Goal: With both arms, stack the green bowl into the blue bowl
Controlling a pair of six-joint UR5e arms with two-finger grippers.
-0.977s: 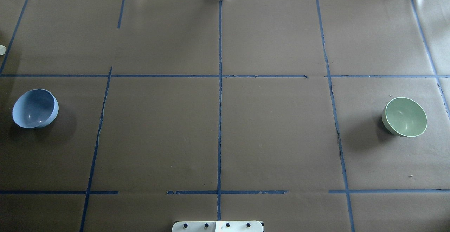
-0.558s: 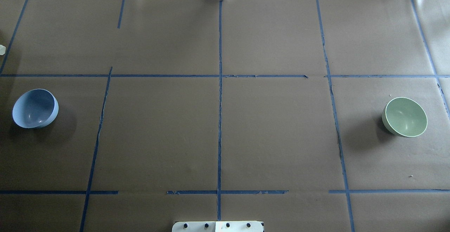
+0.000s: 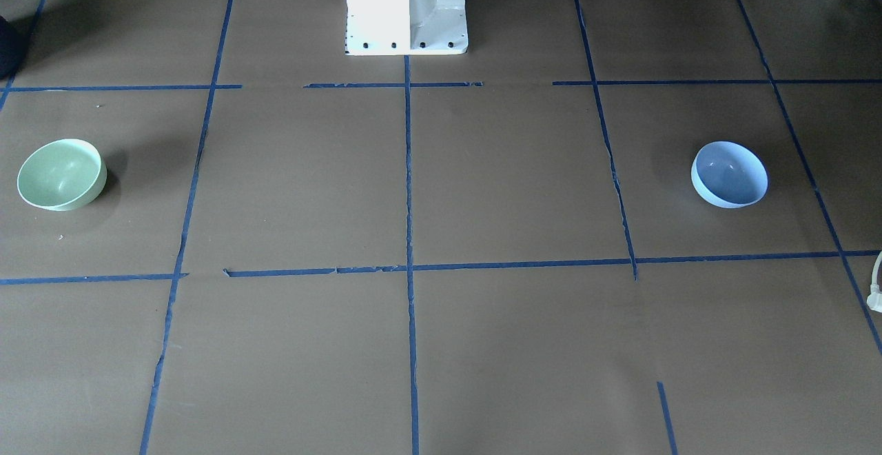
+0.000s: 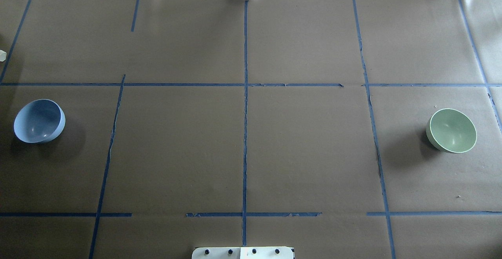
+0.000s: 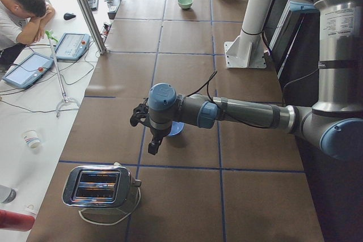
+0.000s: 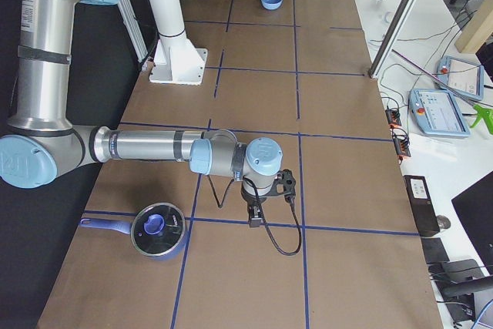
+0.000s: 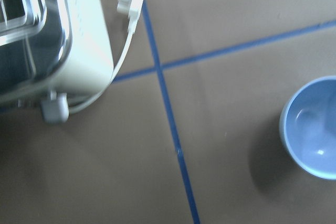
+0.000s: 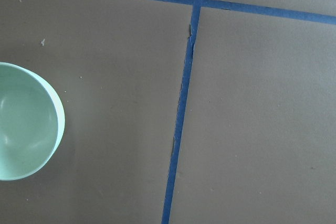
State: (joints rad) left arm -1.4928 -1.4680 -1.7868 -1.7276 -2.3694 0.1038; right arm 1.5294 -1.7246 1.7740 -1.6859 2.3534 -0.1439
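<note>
We see the green bowl (image 4: 451, 130) upright at the right end of the table (image 4: 306, 153) and the blue bowl (image 4: 39, 121) upright at the left end, well apart, likely so that each gripper can reach only one. Both bowls are smooth, plain, pale and empty. The right gripper (image 6: 254, 219) hangs near the green bowl and the left gripper (image 5: 153, 147) near the blue one. Both are fully open, and neither bowl is gripped.

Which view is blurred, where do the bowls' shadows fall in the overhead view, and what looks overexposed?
Left wrist view: smeared; the toaster and blue bowl lack crisp edges. Right wrist view: sharp rim on the green bowl. Overhead view: each bowl's shadow falls inward, toward the centre. Front-facing view: the white pedestal is blown out.
</note>
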